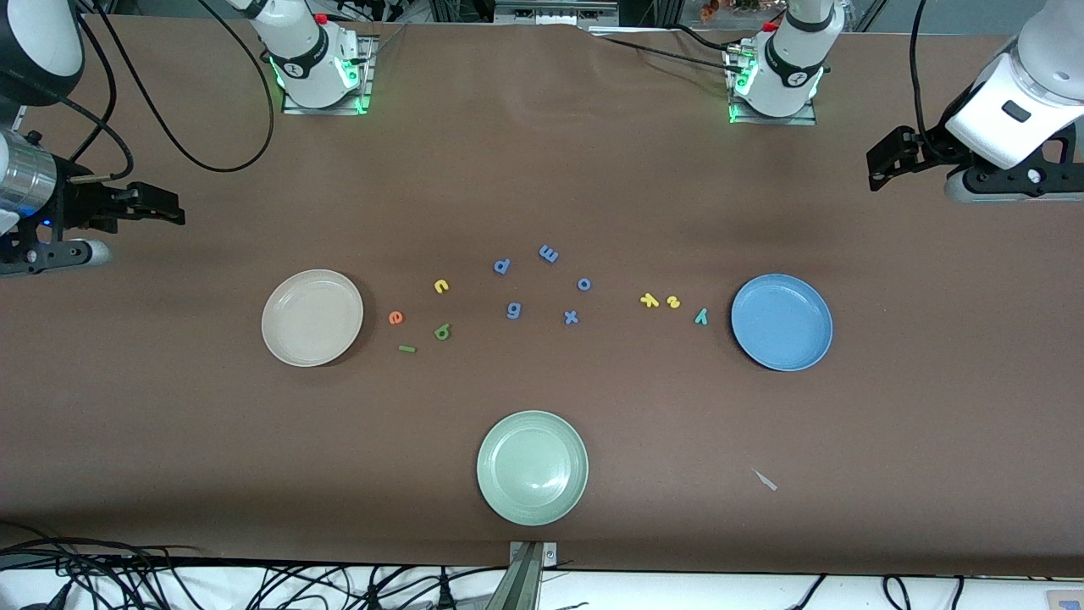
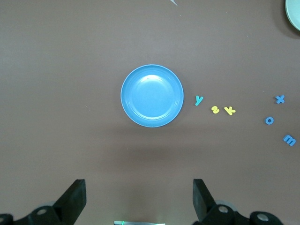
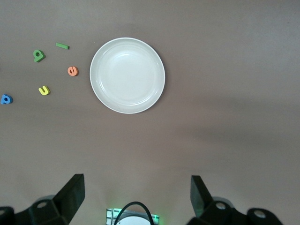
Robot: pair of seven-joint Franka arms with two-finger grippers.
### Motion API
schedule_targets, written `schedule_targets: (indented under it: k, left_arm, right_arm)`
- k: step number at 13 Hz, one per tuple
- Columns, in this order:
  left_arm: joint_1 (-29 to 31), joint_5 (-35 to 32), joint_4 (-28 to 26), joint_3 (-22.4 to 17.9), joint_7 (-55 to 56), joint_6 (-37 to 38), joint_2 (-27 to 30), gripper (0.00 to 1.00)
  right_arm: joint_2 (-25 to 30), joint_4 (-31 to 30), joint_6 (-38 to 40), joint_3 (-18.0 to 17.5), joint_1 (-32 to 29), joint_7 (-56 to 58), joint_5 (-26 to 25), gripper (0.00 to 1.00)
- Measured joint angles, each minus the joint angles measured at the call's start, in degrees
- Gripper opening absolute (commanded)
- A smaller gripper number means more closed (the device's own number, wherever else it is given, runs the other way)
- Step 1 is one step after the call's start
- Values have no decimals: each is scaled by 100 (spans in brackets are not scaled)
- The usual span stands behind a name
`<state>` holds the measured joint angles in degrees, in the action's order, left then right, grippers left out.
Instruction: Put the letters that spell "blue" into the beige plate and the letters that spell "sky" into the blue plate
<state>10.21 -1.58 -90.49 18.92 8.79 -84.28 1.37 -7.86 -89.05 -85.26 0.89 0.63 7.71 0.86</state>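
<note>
1. Brown matting covers the whole table, and the pale green plate near the front camera's edge serves as the landmark; it is empty and has no part in the job.
2. Farther from the camera than that plate and toward the right arm's end sits the beige plate, empty.
3. Just beside the beige plate, between it and the middle of the table, lie the orange e, the green l, the green b and the yellow u, all on the mat.
4. Farther from the camera than the green plate and toward the left arm's end sits the blue plate, also empty.
5. Close beside it, in a short row, lie the teal y, the yellow s and the yellow k.
6. Straight up-table from the green plate is a loose cluster of blue-purple letters, which should stay put.
7. The right gripper hangs over bare mat at its own end of the table, jaws spread wide and holding nothing.
8. The left gripper hangs likewise at its end, wide and empty.
9. By my judgement nothing is done: all seven letters remain to be moved.
</note>
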Motion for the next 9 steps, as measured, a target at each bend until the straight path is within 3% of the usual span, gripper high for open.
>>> schedule_targets:
  k: [5,9]
  left_arm:
    - [-211,1,-13,92,0,-19,-345,100]
    - [-648,1,-38,100,1,-81,-971,100]
  right_arm:
    - [-180,-6,-4,3,-3,0,0,100]
    - [-321,-7,-10,4,-1,0,0,100]
